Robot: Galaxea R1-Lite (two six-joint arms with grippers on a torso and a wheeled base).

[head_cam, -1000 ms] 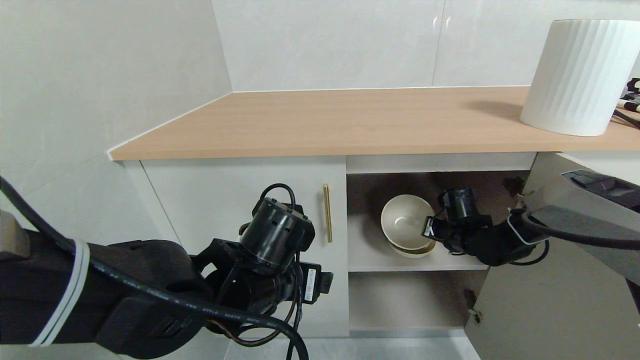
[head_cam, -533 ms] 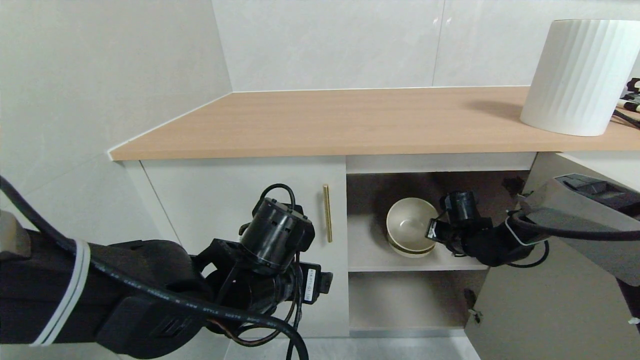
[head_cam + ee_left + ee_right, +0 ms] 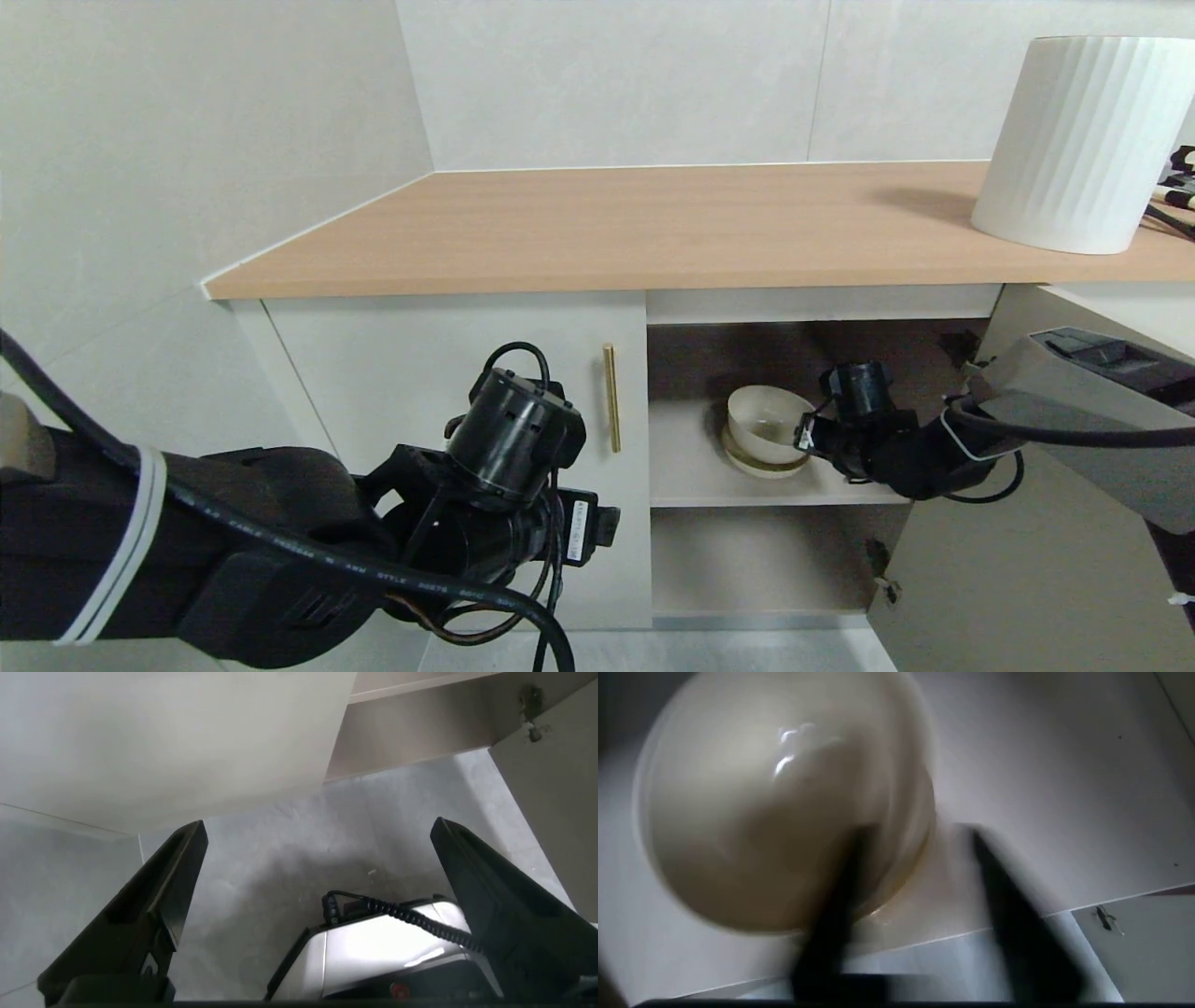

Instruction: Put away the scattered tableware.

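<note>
A cream bowl [image 3: 766,422] rests in a second dish [image 3: 758,464] on the upper shelf [image 3: 686,471] of the open cabinet. My right gripper [image 3: 805,435] is at the bowl's right rim. In the right wrist view the bowl [image 3: 775,812] is close up, and the right gripper [image 3: 918,840] stands astride its wall, one finger [image 3: 842,891] inside and the other outside, with a gap around the rim. My left gripper [image 3: 318,859] hangs open and empty over the grey floor, low in front of the shut left door.
The cabinet's right door [image 3: 980,569] stands swung open beside my right arm. The left door is shut, with a brass handle [image 3: 611,397]. A wooden countertop [image 3: 653,224] carries a white ribbed container [image 3: 1083,140]. The lower shelf [image 3: 756,569] is bare.
My right gripper carried the bowl deeper and lower, turning it from steeply tilted to nearly upright on the dish below. Its fingers now stand apart around the rim. The left arm stayed put.
</note>
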